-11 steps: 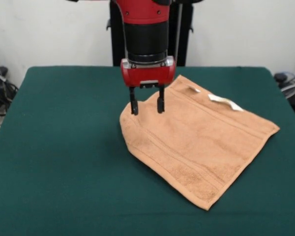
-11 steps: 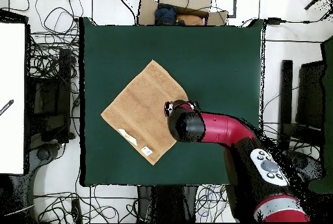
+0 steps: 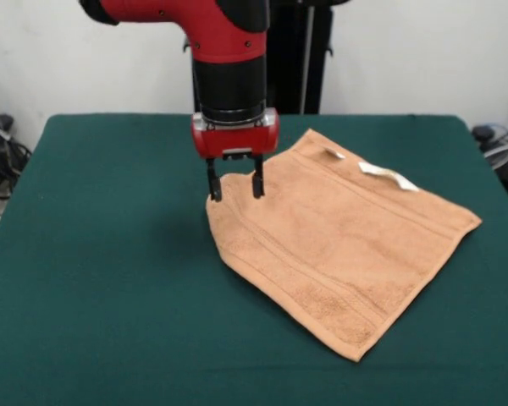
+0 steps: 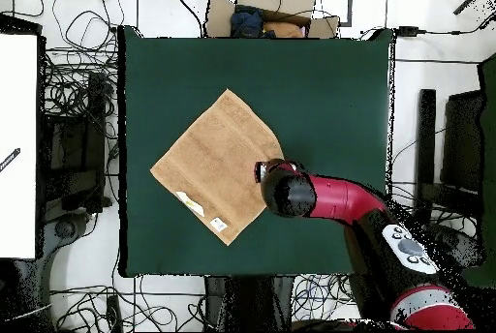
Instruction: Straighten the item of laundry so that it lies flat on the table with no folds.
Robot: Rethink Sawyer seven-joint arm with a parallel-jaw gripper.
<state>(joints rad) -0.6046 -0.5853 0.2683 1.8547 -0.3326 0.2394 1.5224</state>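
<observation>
Towel (image 3: 339, 254) near-flat on table (image 3: 93, 279), gripper (image 3: 234, 184) released over its raised corner; next I'd press that corner flat

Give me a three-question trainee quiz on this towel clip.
1. True or false: the claw is at a corner of the towel.
2. The towel lies A) bunched in a heap, B) spread nearly flat, C) hanging off the table.
3. Fill in: the white label sits at the towel's edge nearer the ____.

Key: 1 true; its fingers stand apart, tips at the corner. 2 B. 3 robot.
</observation>
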